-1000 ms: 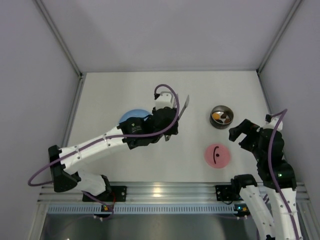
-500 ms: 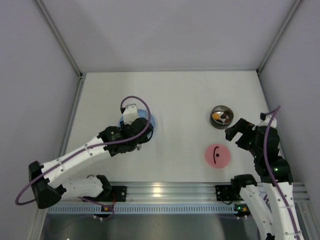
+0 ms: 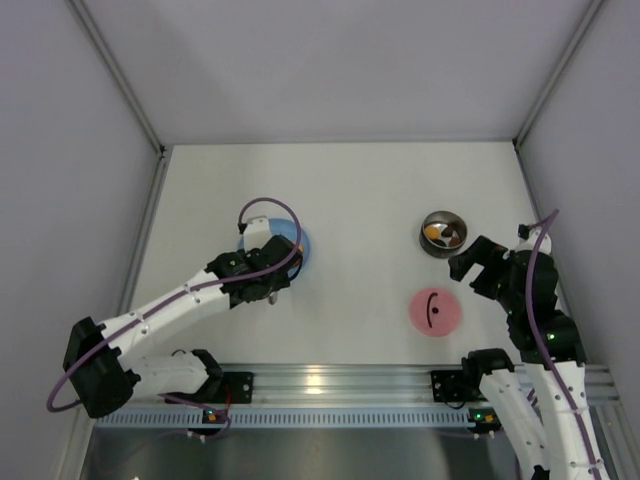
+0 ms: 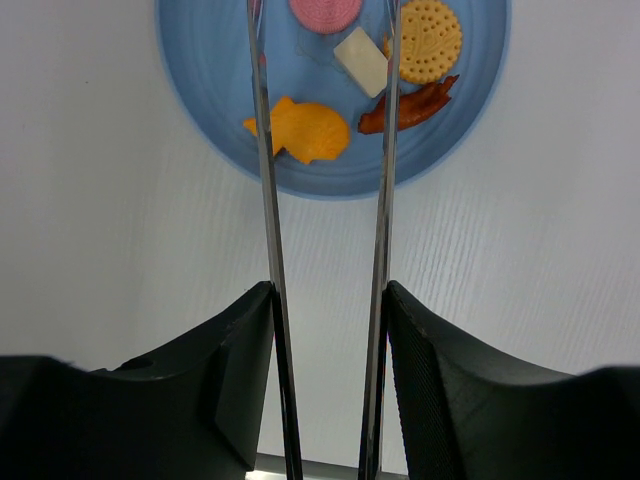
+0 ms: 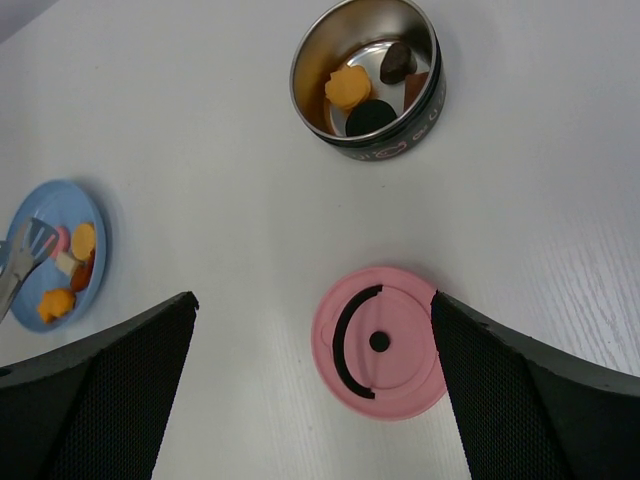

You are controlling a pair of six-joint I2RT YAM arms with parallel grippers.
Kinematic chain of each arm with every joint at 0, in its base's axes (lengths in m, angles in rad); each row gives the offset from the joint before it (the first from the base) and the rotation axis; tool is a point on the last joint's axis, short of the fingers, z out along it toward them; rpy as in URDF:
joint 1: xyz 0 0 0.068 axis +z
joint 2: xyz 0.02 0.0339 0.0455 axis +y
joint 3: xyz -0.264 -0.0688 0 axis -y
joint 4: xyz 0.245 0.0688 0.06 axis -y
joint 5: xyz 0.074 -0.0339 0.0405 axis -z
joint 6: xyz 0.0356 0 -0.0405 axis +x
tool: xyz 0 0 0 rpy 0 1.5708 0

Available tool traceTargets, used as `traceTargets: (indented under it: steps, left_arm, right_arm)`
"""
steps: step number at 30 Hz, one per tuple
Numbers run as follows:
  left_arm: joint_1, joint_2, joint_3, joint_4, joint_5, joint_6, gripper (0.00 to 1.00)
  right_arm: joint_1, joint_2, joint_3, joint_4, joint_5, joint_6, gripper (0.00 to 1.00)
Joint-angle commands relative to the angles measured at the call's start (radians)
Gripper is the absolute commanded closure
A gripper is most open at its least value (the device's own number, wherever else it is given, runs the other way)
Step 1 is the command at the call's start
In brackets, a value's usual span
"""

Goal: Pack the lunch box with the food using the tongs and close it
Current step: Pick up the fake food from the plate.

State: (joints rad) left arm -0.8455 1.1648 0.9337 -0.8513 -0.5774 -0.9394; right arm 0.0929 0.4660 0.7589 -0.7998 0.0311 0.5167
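Tongs [image 4: 268, 200] swing back from mid-table to the blue plate [image 4: 200, 130]

Clamped in the left gripper [image 4: 325, 300], the tongs straddle orange food [image 4: 305, 132] on the plate. The right gripper [image 5: 312, 305] hangs wide open above the pink lid [image 5: 378, 342], with the lunch box [image 5: 366, 80] beyond it.

Open tabletop [image 3: 365, 215] between plate [image 3: 301, 246] and lunch box [image 5: 385, 152]; tongs [image 4: 268, 200] over plate; pink lid [image 3: 435, 311] near box.

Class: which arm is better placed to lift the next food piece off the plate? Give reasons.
Left. The left gripper holds the tongs over the plate; the right gripper hangs open near the lid.
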Motion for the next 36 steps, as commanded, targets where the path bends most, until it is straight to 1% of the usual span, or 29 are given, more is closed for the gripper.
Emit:
traceTargets:
  steps: [1,7,16,25,29,30,33,34,36]
  left_arm:
    - [0.006,0.027,-0.004,0.092,0.013,0.019,0.48]
    - [0.014,0.075,-0.016,0.126,0.014,0.021,0.48]
    - [0.039,0.062,-0.045,0.138,0.011,0.014,0.48]
    - [0.068,0.072,-0.064,0.173,0.054,0.030,0.49]
    - [0.072,0.075,-0.068,0.185,0.071,0.031,0.54]
    - [0.072,0.075,-0.070,0.189,0.074,0.033,0.58]
    - [0.074,0.075,-0.069,0.189,0.082,0.033,0.63]
    - [0.074,0.075,-0.068,0.189,0.085,0.034,0.66]
    - [0.074,0.067,-0.065,0.186,0.090,0.034,0.69]
  right_arm:
    - [-0.015,0.008,-0.001,0.071,-0.011,-0.010,0.01]
    - [-0.015,0.002,-0.012,0.073,-0.013,-0.015,0.01]
    - [-0.015,-0.003,-0.027,0.077,-0.019,-0.017,0.00]
    - [-0.015,-0.007,-0.033,0.077,-0.022,-0.014,0.00]
    - [-0.015,-0.007,-0.033,0.077,-0.020,-0.015,0.01]
    - [-0.015,-0.007,-0.033,0.076,-0.022,-0.015,0.01]
    - [-0.015,-0.007,-0.033,0.077,-0.023,-0.015,0.01]
    - [-0.015,-0.006,-0.033,0.076,-0.023,-0.015,0.01]
    - [-0.015,-0.007,-0.032,0.074,-0.022,-0.014,0.01]
